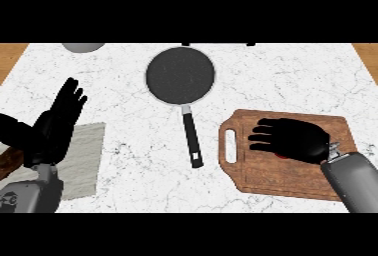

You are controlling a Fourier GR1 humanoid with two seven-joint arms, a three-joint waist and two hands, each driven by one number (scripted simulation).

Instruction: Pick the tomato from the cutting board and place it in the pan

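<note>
**Tomato almost hidden under my right hand: grasp unconfirmed**

Head view: my right hand [291,139] sits over the cutting board [295,185], its fingers [260,134] curled downward and pointing left. Only a sliver of red, the tomato [283,156], peeks out beneath the palm, so I judge the fingers are closing on it, though I cannot confirm they wrap it. The risk is that a round tomato could roll away from under the fingers if I lift now. The frying pan [181,74] lies up and to the left of the fingers, well apart, its handle [192,140] lying between board and pan; a low carry could clip it. My left hand [63,112] rests open, fingers up, far left over the tabletop [295,75], beside a grey cloth [85,160].
</note>
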